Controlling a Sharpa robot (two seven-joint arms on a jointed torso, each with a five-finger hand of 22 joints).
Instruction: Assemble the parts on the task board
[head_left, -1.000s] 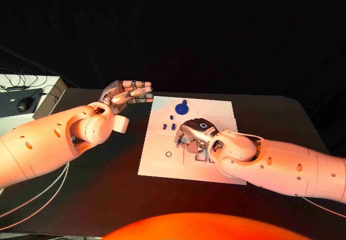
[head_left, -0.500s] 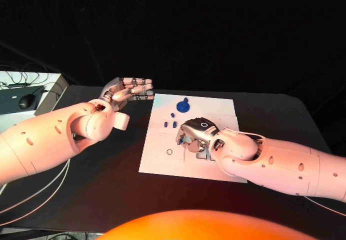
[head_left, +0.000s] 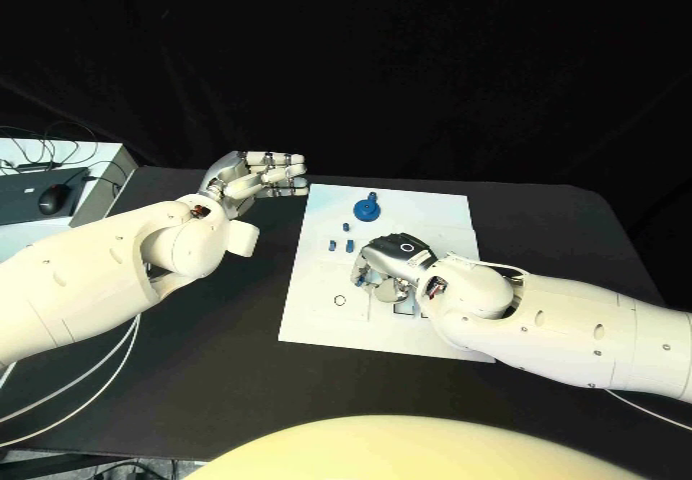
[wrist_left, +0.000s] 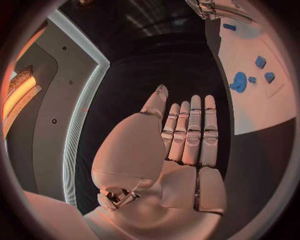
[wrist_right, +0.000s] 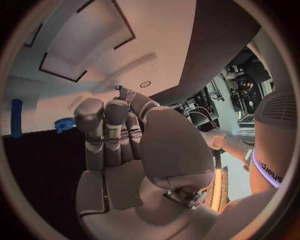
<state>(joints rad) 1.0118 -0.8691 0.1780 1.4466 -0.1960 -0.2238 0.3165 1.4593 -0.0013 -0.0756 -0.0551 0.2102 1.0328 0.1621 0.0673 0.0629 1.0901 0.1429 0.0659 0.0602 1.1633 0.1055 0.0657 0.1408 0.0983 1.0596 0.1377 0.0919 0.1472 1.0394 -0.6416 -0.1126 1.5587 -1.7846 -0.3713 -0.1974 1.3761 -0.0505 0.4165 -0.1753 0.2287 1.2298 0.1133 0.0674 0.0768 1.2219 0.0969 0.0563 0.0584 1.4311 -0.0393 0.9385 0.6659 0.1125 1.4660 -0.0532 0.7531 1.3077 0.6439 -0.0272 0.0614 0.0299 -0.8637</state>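
The white task board (head_left: 433, 215) lies mid-table. A blue gear-shaped part (head_left: 368, 209) stands near its far edge, with several small blue pieces (head_left: 342, 243) just in front of it and a small dark ring (head_left: 339, 300) nearer me. My right hand (head_left: 392, 263) hangs over the board's middle, fingers pointing down at the board's slots; they hide what lies under them. The right wrist view shows its fingers (wrist_right: 105, 131) curled with a small blue piece at their tips, and the gear (wrist_right: 64, 123) beyond. My left hand (head_left: 260, 177) hovers off the board's far left corner, fingers (wrist_left: 190, 131) stretched, holding nothing.
A grey box with a black mouse (head_left: 54, 198) sits off the table's far left. White cables (head_left: 87, 385) trail under my left arm. Bare black table (head_left: 216, 330) lies left of the board and in front of it.
A small blue piece showed at my right hand's fingertips a second ago and is still there now. Both hands have barely shifted.
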